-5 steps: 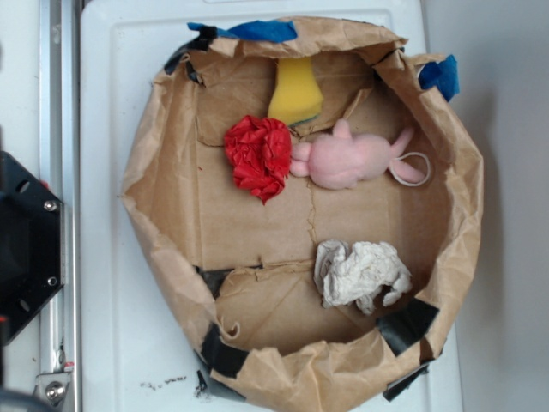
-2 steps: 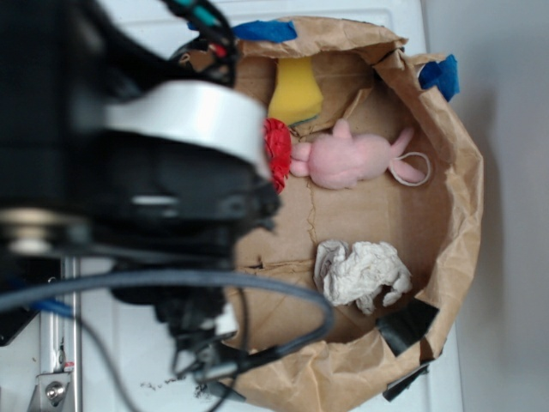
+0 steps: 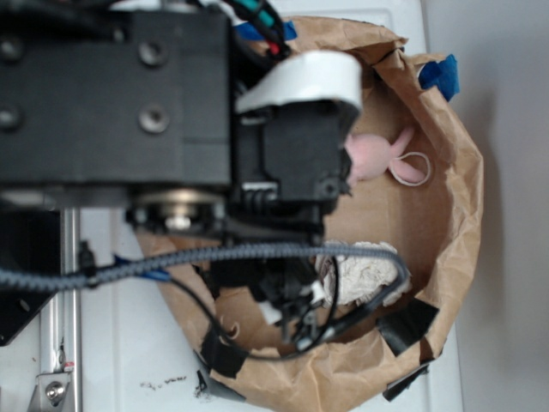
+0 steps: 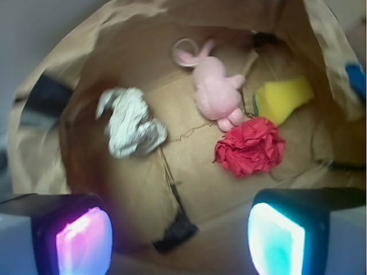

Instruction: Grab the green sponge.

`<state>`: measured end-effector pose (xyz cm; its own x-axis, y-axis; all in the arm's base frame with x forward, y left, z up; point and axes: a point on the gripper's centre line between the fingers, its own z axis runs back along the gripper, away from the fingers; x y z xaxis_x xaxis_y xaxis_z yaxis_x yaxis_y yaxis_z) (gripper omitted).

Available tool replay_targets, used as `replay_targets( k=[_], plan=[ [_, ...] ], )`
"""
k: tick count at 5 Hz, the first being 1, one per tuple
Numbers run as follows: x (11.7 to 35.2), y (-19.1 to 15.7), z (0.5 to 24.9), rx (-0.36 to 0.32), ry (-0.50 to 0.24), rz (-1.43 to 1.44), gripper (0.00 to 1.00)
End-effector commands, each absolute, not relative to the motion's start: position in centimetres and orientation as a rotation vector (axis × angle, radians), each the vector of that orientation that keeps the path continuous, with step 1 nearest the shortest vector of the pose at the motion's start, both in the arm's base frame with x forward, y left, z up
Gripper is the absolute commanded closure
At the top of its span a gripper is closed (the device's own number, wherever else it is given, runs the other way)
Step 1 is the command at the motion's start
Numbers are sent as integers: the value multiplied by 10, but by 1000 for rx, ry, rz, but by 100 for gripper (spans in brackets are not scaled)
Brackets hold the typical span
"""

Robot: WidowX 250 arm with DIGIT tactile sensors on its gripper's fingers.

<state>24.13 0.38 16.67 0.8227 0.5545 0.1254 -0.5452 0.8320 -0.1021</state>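
A white surface (image 3: 129, 343) carries a round nest of brown paper (image 3: 455, 215) with a cardboard floor, patched with black and blue tape. In the exterior view the black robot arm (image 3: 111, 94) covers most of the nest, and only part of the pink plush toy (image 3: 377, 153) and of the white crumpled paper (image 3: 364, 275) shows beside it.

In the wrist view, the gripper (image 4: 180, 232) stays above the near edge of the nest with its two fingers spread wide and nothing between them. The green sponge (image 4: 284, 98) lies far right on the floor, yellow face up, just beside the pink plush toy (image 4: 215, 91). The red paper wad (image 4: 250, 146) lies just in front of the sponge. The white crumpled paper (image 4: 131, 123) is well apart, to the left.
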Motion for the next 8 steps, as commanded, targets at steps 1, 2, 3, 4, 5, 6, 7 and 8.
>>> replay_targets(
  k=[1, 2, 3, 4, 5, 6, 7, 8],
  plan=[
    [260, 28, 154, -73, -300, 1026, 0],
    [268, 43, 140, -25, -293, 1181, 0],
    [270, 63, 123, 19, -269, 1240, 0],
    [269, 85, 110, 48, -250, 1295, 0],
    [269, 98, 105, 54, -237, 1349, 0],
    [272, 105, 106, 38, -211, 1367, 0],
    [272, 105, 106, 38, -211, 1367, 0],
    [272, 105, 106, 38, -211, 1367, 0]
  ],
)
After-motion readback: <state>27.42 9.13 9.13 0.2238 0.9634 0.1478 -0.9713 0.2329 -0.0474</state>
